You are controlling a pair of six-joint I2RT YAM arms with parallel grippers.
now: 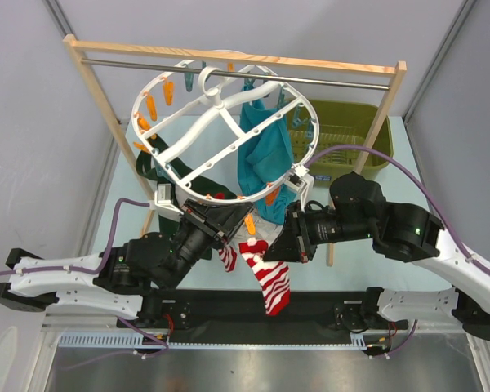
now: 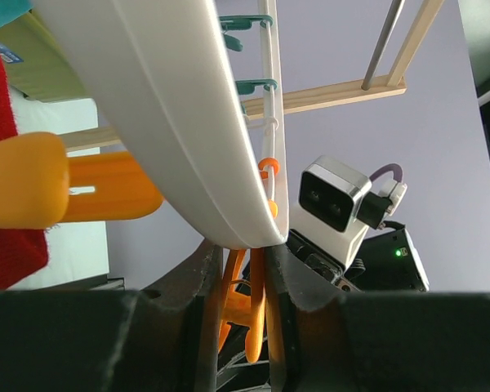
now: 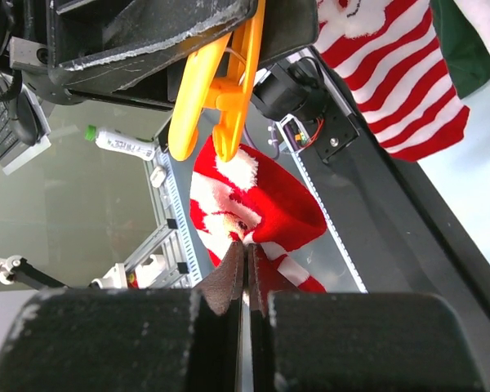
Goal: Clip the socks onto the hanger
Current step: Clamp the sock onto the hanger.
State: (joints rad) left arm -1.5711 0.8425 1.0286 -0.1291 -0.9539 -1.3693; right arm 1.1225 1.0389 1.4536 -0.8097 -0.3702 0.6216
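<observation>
1. The left gripper [image 2: 243, 282] is clamped on an orange clip [image 2: 249, 322] just under the white rim of the hanger [image 1: 220, 122]. Its dark fingers [image 2: 202, 286] press the clip from both sides.
2. The right gripper [image 3: 247, 273] is pinched together on the red fabric of a striped sock [image 3: 253, 216]. Seen from the right wrist, the sock's white-trimmed cuff points to 12 o'clock. It sits right at the lower tips of the orange clip, which stand spread apart.
3. A second sock [image 3: 392, 73], red-and-white striped, lies on the table at 1 o'clock in the right wrist view, apart from the held one. The edge of a dark green garment [image 3: 465, 41] is just beside it.
4. From above, both socks show at the hanger's 6 o'clock edge, between the two grippers.
5. The round hanger tilts under the metal rod of a wooden rack [image 1: 90, 82], with orange and teal clips dotted around its rim.
6. A teal garment [image 1: 265, 151] hangs through the frame toward 3 o'clock of its hub.
7. An olive basket [image 1: 343, 135] stands at 2 o'clock on the pale table [image 1: 343, 273].
8. In the left wrist view, another clip [image 2: 33, 180], also orange, lies at 9 o'clock against red fabric. Whether it grips that fabric cannot be told.
</observation>
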